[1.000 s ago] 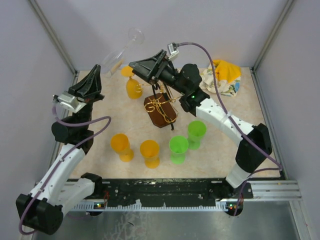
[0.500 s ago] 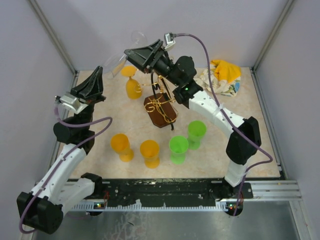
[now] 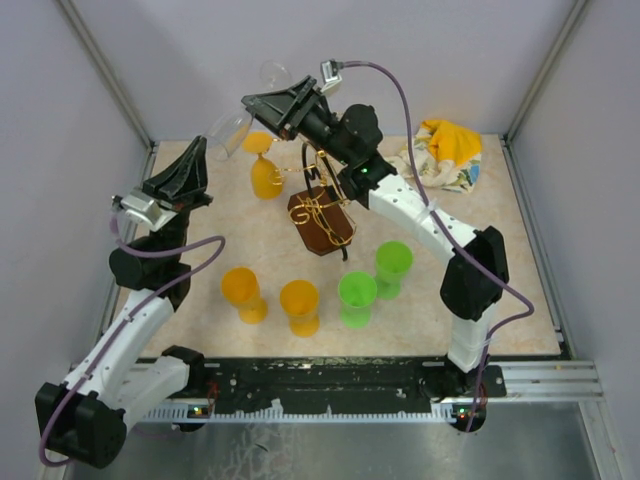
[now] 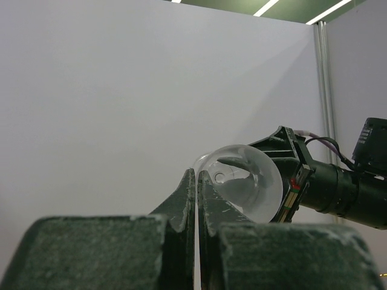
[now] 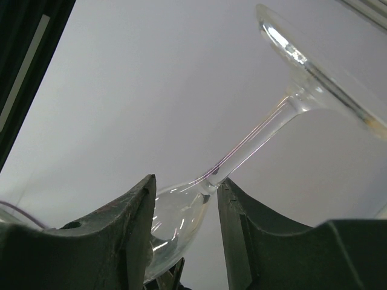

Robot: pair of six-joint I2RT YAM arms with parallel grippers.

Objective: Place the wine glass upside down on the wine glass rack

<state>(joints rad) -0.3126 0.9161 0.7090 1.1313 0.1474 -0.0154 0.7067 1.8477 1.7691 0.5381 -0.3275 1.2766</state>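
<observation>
Left gripper [image 3: 197, 148] pinches the wine glass [image 3: 230, 130] above the far-left corner. Right gripper [image 5: 184, 192] gapes around its stem [image 5: 254, 136], near the far edge.

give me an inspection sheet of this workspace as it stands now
surface: beige table, no spills seen
job's things: wine glass tilted in the air near the back wall, not on the rack; wine glass rack upright mid-table, back orange cup hanging upside down on it
clutter: front orange cups, back orange cup, green cups, yellow-and-white cloth at back right
grippers: left gripper pinched almost shut at the glass's bowl, apparently holding it; right gripper open, fingers either side of the stem
cables: right arm's cable arcs above the arm; left arm's cable loops beside it; no snag seen
surroundings: plain grey walls, metal corner posts
</observation>
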